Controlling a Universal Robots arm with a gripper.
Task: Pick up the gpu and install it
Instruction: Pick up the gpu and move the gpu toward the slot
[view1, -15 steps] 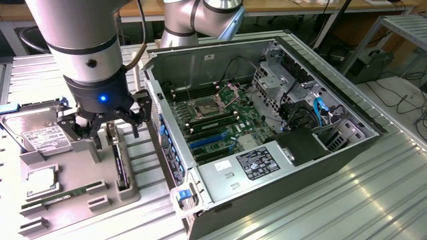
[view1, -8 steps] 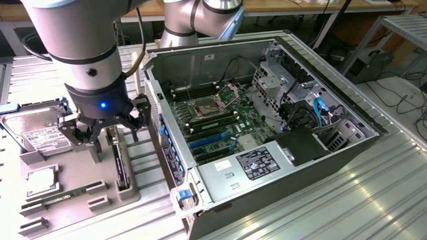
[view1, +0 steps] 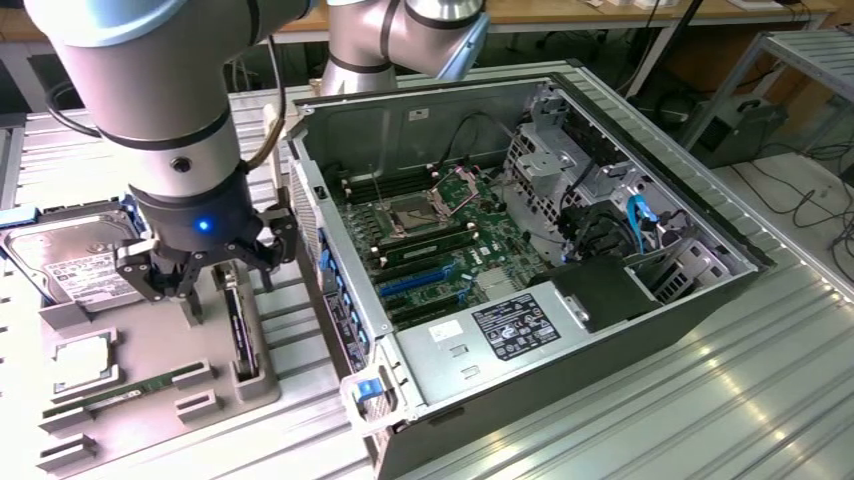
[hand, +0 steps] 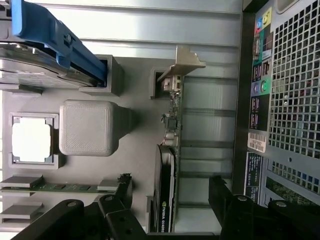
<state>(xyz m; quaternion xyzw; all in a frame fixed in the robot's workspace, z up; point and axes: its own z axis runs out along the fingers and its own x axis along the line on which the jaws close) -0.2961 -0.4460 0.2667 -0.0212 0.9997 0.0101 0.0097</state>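
Spread wide and empty, my gripper (view1: 230, 295) hangs over the grey fixture tray (view1: 160, 345) in the lower part of the exterior view's left, lined up directly above the gpu (hand: 170, 165). That card stands on its long edge in a narrow slot of the tray. I judge that is the point of the fixture: upright, the card offers me two flat faces with free room on either side, where lying flat it would give my fingers nothing to close on. From the wrist view its dark fan side and thin green board run straight between my two fingers, neither touching it as far as I can tell, so the wide opening is there to straddle its thickness. Its silver metal end bracket (hand: 187, 57) sits at the far end, away from my fingers. The hard drive (view1: 67, 265), the processor (view1: 83, 358) and the RAM stick (view1: 127, 392) rest in their own pockets of the same tray, apart from the card. At the middle of the exterior view the computer case (view1: 387, 130) lies on its side with the panel off, so the motherboard (view1: 441, 230) faces up and its blue expansion slots (view1: 420, 283) are reachable from above. No card is seated there, and the pick-up is not yet made.
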